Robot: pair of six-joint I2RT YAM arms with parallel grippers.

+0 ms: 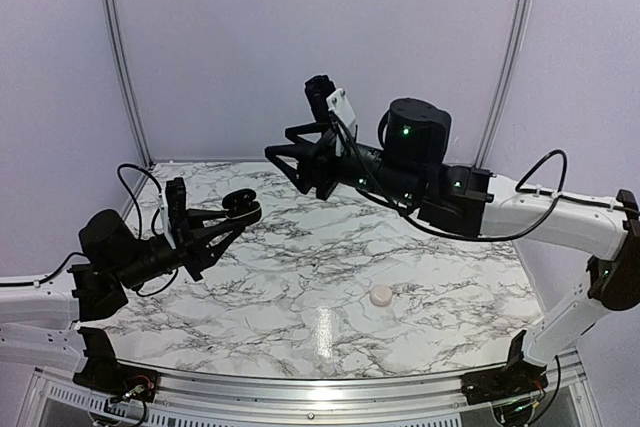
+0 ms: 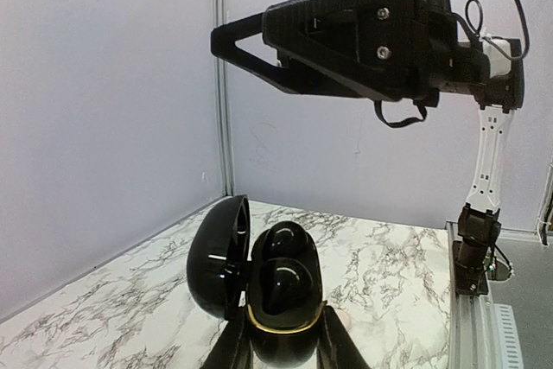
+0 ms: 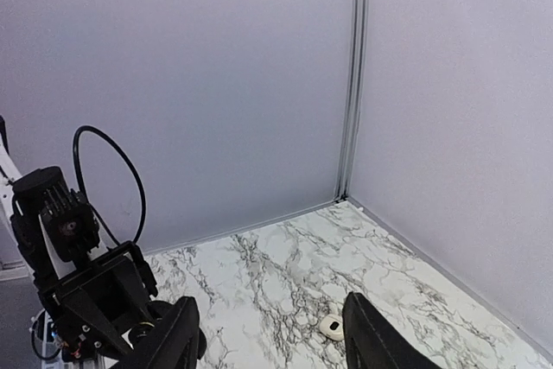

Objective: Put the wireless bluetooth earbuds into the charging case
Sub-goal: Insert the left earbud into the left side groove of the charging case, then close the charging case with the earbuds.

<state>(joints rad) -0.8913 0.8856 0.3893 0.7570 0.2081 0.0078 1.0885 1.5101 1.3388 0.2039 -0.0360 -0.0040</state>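
Both arms rise from the near edge, the right arm [image 1: 540, 212] the bulkier in the top view. It reaches high over the middle of the table [image 1: 300, 267], and the right gripper [image 3: 270, 304] is spread wide with nothing between its fingers. The left arm [image 1: 120, 257] sits lower, and the left gripper [image 2: 281, 327] is clamped around the base of a glossy black charging case [image 2: 278, 295]. The case is held off the surface with its lid swung open to one side. I cannot tell whether its dark wells are filled. A small pale round disc lies alone on the table, well apart from both grippers. An earbud is tiny and smooth, so it will probably skid or pop out of a pinch. The case is tilted in mid-air, so a bud placed slightly off its well could drop. The surface is polished marble-patterned white with grey veins, enclosed by plain pale walls [image 1: 320, 47].
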